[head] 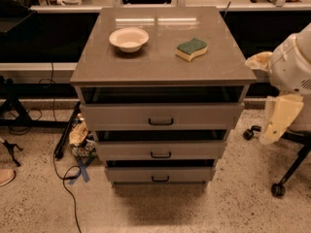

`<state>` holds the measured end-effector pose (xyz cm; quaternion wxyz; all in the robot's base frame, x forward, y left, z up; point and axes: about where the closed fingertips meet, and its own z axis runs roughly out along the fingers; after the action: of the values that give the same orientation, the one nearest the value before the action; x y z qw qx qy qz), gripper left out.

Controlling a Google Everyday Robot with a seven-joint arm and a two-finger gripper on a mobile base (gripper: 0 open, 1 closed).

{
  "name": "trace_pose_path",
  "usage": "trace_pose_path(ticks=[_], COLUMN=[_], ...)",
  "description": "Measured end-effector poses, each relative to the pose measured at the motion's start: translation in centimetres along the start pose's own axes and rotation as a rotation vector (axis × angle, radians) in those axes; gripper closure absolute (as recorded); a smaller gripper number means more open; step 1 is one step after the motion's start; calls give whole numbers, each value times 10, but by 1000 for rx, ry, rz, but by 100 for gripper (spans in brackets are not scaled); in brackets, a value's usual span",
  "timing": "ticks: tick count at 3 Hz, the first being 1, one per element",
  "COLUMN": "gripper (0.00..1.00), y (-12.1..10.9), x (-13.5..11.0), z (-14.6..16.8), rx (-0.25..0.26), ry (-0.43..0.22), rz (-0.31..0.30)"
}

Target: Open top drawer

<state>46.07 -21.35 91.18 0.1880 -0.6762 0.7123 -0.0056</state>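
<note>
Camera view: gripper (279, 118) hangs beyond the tabletop's (160, 64) right edge, state not discernible, well apart from the top drawer (160, 115) under the front edge. Two lower drawers (160, 151), one bowl (129, 38), one sponge (191, 49); open floor (160, 208) in front.

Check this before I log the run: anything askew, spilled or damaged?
Nothing damaged or spilled. The top drawer stands ajar, like the two drawers below. Bowl and sponge sit neatly on top. Clutter lies on the floor left of the cabinet. The gripper hangs at right, off the drawers.
</note>
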Motion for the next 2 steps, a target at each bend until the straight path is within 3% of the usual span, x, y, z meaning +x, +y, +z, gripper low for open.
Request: trace_pose_path(ticks=[1,2], gripper=[0,0], y=[3,3], x=[-1,-3], z=[49,56], rx=[-32,-36], ry=[-123,-147], rz=[-76,-106])
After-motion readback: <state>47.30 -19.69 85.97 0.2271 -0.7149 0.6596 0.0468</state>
